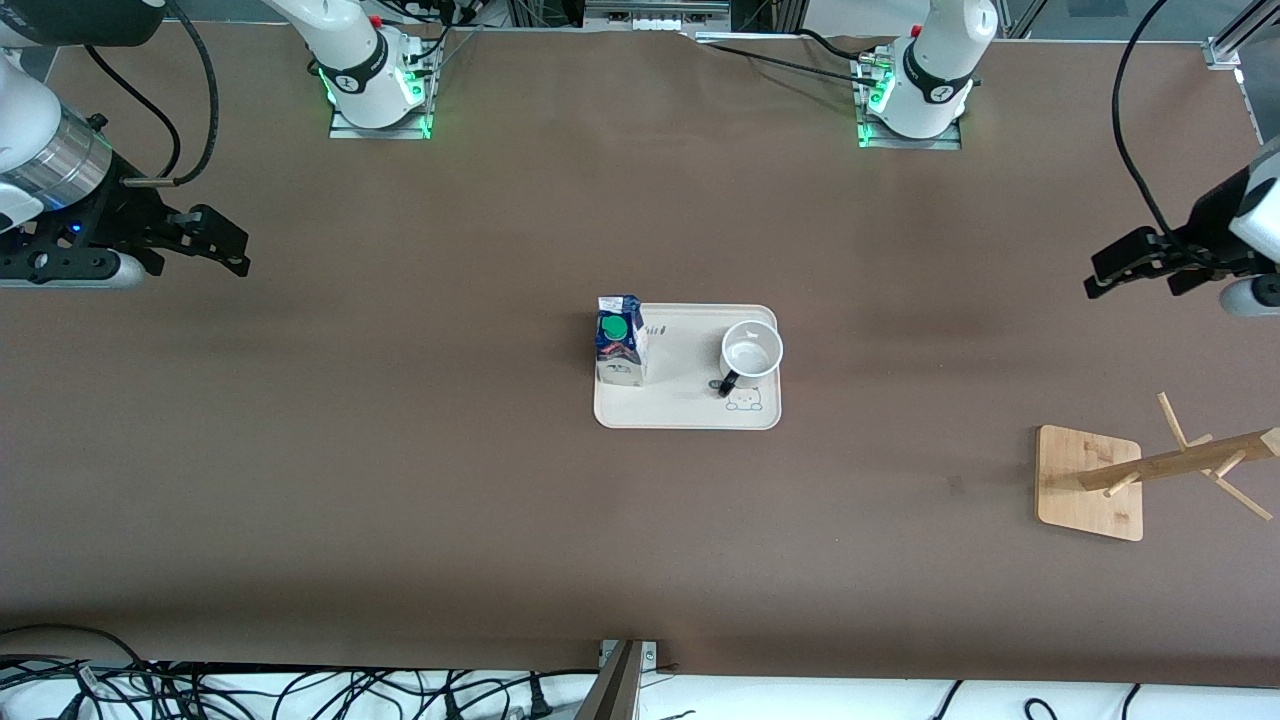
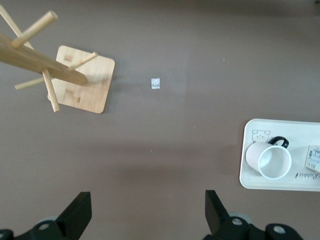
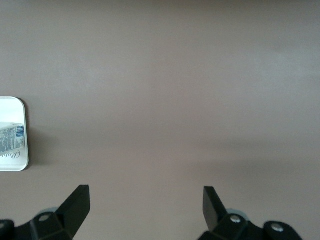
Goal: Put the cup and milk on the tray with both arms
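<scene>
The cream tray [image 1: 685, 405] lies at the table's middle. The milk carton [image 1: 620, 340] with a green cap stands upright on the tray's end toward the right arm. The white cup [image 1: 751, 353] stands upright on the tray's end toward the left arm, black handle toward the front camera. The left wrist view shows the tray [image 2: 250, 177] and cup [image 2: 272, 160]. The right wrist view shows the tray's corner [image 3: 22, 162] and the carton [image 3: 11, 137]. My left gripper [image 1: 1105, 272] [image 2: 148, 212] is open and empty, raised at the left arm's end. My right gripper [image 1: 225, 245] [image 3: 146, 207] is open and empty, raised at the right arm's end.
A wooden mug rack with a square base [image 1: 1088, 483] and pegs stands toward the left arm's end, nearer the front camera than the tray; it also shows in the left wrist view [image 2: 80, 80]. Cables lie along the table's front edge [image 1: 300, 690].
</scene>
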You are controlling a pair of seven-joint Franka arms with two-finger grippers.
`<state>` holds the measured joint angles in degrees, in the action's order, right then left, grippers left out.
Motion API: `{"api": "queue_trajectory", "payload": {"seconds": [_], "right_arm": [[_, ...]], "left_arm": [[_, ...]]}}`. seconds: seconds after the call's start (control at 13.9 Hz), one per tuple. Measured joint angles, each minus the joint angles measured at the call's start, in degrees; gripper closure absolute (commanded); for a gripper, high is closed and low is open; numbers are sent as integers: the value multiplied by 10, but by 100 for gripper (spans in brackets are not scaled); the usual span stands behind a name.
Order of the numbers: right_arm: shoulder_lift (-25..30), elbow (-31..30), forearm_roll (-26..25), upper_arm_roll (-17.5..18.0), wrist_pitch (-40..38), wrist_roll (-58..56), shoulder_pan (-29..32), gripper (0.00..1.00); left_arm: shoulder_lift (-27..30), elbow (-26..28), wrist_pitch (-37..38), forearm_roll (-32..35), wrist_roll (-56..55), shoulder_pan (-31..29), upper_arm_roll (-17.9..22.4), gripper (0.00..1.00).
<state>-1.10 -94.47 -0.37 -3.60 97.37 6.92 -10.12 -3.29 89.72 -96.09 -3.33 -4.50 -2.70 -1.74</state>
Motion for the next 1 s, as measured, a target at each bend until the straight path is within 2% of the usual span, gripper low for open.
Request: {"api": "queue_trajectory", "payload": {"seconds": [0.36, 0.43, 0.65, 1.0], "right_arm": [[0, 0, 0, 0, 0, 0, 0, 0], [0, 0, 0, 0, 0, 0, 0, 0], [0, 0, 0, 0, 0, 0, 0, 0], [0, 0, 0, 0, 0, 0, 0, 0]], "left_arm": [[16, -1, -3, 10, -134, 40, 11, 0], [18, -1, -3, 11, -125, 54, 31, 0], [26, 0, 4, 10, 0, 61, 76, 0], [37, 11, 23, 10, 18, 61, 81, 0]]}}
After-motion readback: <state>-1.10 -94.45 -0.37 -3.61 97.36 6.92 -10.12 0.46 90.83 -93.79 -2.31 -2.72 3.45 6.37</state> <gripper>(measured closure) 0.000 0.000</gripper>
